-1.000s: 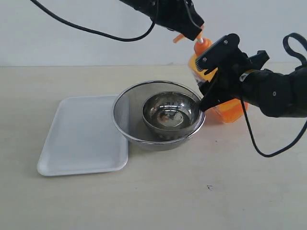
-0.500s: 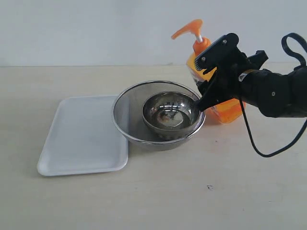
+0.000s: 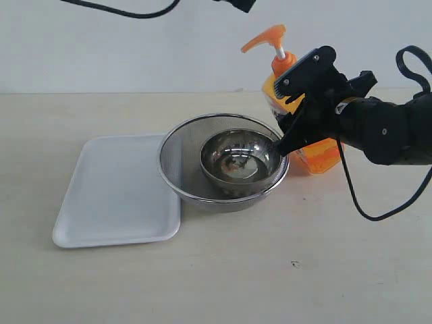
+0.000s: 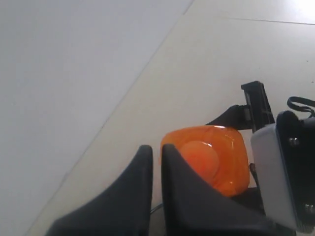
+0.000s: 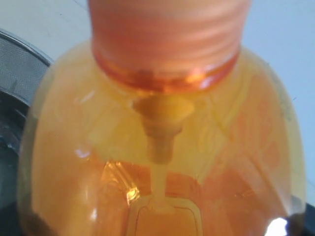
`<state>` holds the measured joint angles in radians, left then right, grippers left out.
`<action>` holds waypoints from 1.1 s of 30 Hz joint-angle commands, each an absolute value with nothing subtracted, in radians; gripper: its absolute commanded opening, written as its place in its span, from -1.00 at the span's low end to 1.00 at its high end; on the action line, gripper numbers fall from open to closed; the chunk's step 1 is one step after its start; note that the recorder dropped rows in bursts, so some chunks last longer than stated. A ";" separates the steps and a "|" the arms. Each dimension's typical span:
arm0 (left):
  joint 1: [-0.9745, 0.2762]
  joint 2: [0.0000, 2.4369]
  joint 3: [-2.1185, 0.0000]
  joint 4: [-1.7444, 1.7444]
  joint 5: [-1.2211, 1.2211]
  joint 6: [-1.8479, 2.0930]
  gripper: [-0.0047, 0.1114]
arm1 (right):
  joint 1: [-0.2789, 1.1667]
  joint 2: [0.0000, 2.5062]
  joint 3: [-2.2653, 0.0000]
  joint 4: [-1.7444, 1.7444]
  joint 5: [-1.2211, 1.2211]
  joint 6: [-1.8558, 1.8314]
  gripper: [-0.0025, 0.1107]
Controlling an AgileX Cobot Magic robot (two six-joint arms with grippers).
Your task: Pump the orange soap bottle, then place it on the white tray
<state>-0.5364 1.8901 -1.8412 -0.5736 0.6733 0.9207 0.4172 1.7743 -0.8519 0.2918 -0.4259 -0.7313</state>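
The orange soap bottle (image 3: 318, 154) is held tilted to the left behind the strainer, its pump head (image 3: 265, 37) raised on the white stem. My right gripper (image 3: 283, 116) is shut on the bottle's body from the side. In the right wrist view the bottle (image 5: 157, 147) fills the picture and hides the fingers. My left gripper (image 4: 156, 153) is shut on nothing, high above the bottle (image 4: 219, 160); only a scrap of it (image 3: 241, 4) shows at the top of the exterior view. The white tray (image 3: 111, 196) lies flat at the left.
A round steel mesh strainer (image 3: 170, 145) holding a steel bowl (image 3: 210, 154) sits between the tray and the bottle, touching the tray's right edge. The right arm's cable (image 3: 358, 196) loops over the table at the right.
My left gripper has lifted off the pump head and risen almost out of the exterior view. The pump head has sprung back up. The right gripper and bottle have stayed put.
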 commanded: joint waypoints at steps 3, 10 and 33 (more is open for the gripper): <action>-0.534 1.946 -1.839 -0.606 0.689 0.907 -0.84 | 0.419 1.767 -0.859 0.278 -0.441 -0.733 -0.96; -0.534 1.965 -1.839 -0.639 0.704 0.909 -0.84 | 0.419 1.767 -0.859 0.278 -0.441 -0.733 -0.96; -0.570 1.970 -1.839 -0.647 0.705 0.949 -0.84 | 0.419 1.767 -0.859 0.278 -0.438 -0.731 -0.96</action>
<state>-0.5648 1.9618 -1.8412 -0.6441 0.6965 0.9460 0.4172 1.7743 -0.8519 0.2918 -0.4241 -0.7295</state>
